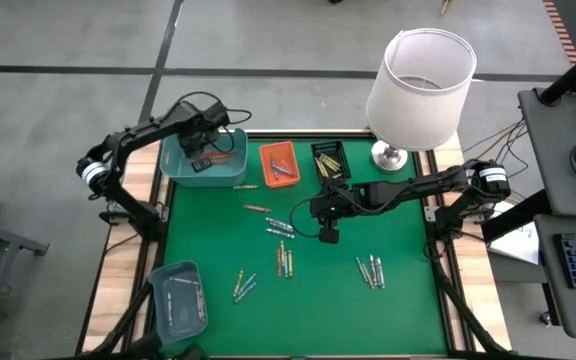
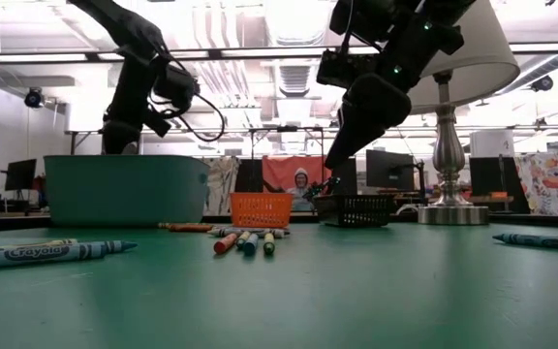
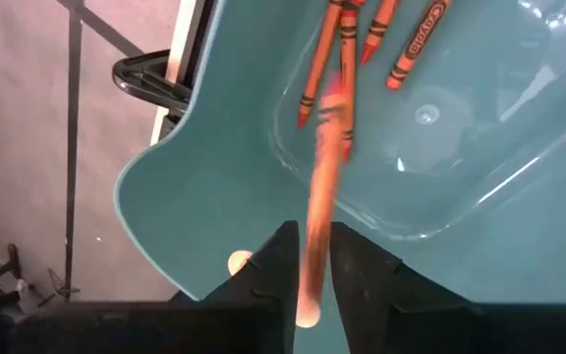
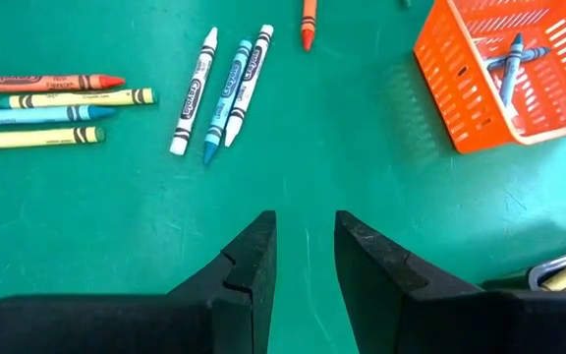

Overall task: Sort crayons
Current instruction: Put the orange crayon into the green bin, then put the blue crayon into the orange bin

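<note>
My left gripper [image 1: 200, 150] hangs over the teal bin [image 1: 208, 170] at the table's far left, pointing down into it. An orange crayon [image 3: 314, 236] stands smeared lengthwise between its slightly parted fingers [image 3: 312, 285], above other orange crayons [image 3: 362, 39] lying on the bin's floor. My right gripper [image 1: 328, 232] hovers open over the green mat's middle with nothing between its fingers [image 4: 305, 256]. Loose crayons lie flat on the mat: one group [image 4: 224, 88] ahead of the right gripper, another [image 4: 37, 108] beside it, and more [image 1: 370, 270] nearer the front. My left gripper's fingers flank the orange crayon's upper end [image 3: 309, 295] from above, pointing down, with the crayon lying along them. The crayon is smeared while the fingers and bin are sharp. I cannot tell whether the fingers touch it.
An orange tray [image 1: 278, 165] with a few crayons and a black tray [image 1: 330, 160] stand at the far edge. A white-shaded lamp [image 1: 418, 80] stands at the far right corner. A second teal bin [image 1: 178, 300] sits at the near left corner.
</note>
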Motion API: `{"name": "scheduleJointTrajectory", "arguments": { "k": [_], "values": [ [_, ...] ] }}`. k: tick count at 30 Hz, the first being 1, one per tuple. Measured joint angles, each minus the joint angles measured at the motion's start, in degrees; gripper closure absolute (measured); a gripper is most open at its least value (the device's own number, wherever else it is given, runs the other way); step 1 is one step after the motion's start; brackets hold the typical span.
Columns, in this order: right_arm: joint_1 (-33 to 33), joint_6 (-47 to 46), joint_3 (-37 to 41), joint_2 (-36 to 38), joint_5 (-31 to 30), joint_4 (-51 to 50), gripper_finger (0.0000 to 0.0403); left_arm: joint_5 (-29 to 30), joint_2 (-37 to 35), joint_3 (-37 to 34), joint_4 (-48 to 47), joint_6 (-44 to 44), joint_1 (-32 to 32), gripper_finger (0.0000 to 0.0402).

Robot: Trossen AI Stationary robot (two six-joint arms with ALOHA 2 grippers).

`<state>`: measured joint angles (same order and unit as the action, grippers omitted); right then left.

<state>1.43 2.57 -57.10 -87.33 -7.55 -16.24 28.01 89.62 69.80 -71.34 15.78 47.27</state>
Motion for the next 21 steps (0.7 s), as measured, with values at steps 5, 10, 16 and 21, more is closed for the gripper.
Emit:
{"name": "scheduleJointTrajectory", "arguments": {
  "k": [5, 10, 16, 21],
  "values": [
    [0.0, -0.1, 0.0, 0.0, 0.0, 0.3, 0.0310, 0.0, -0.5, 0.7, 0.2, -1.1, 0.0, 0.0341],
    [0.0, -3.7, 0.0, 0.0, 0.0, 0.3, 0.0310, -0.5, -3.0, 0.9, 2.7, -6.2, -0.7, 0.0339],
    [0.0, -9.8, 0.0, 0.0, 0.1, -0.2, 0.0310, -13.7, -10.1, -2.1, 13.6, -7.9, -3.6, 0.0339],
    [0.0, -16.6, 0.0, 0.1, 0.2, -2.8, 0.0310, -19.5, -17.7, -6.8, 24.7, -7.7, -7.9, 0.0339]
  ]
}}
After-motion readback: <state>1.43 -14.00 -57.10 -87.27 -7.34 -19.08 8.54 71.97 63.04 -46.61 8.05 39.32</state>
